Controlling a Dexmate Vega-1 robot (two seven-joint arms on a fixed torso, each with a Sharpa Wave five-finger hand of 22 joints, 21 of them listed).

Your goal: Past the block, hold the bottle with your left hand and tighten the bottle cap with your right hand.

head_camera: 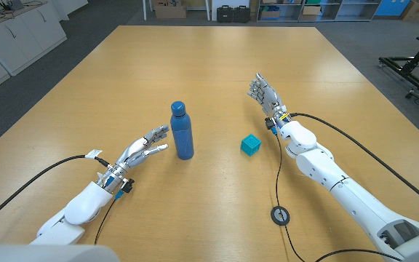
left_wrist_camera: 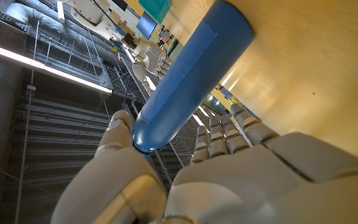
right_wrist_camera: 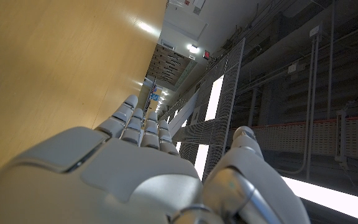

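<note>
A wide, pale wooden bench (head_camera: 217, 65) carries the scene, its far edge meeting a grey floor with white cabinets (head_camera: 17, 33) along one side of the room, boxes and dark cases (head_camera: 233, 12) on the floor beyond, and a black metal frame (head_camera: 417, 69) off past the right arm. The blue bottle (head_camera: 182, 131) stands upright near the middle of the bench, its cap (head_camera: 177, 108) on top, and serves as the landmark here. To the right of the bottle, a little nearer the robot, sits a small teal block (head_camera: 250, 144), apart from everything else. The left hand (head_camera: 142, 148) lies just left of the bottle, fingers spread and reaching toward its lower body, holding nothing; the fingertips come very close to the bottle (whether they touch it is not clear from above). The right hand (head_camera: 265, 93) is well to the right of the bottle and beyond the block, fingers apart and empty, raised over bare wood. Black cables (head_camera: 278, 182) trail across the bench nearer the robot than the block, one passing through a small round disc (head_camera: 280, 215). The left wrist view adds the bottle (left_wrist_camera: 188, 78) seen close between that hand's thumb and fingers (left_wrist_camera: 219, 140), still ungrasped, while the right wrist view gives the right hand (right_wrist_camera: 135, 168) open against plain bench wood and a ceiling with lit panels.
</note>
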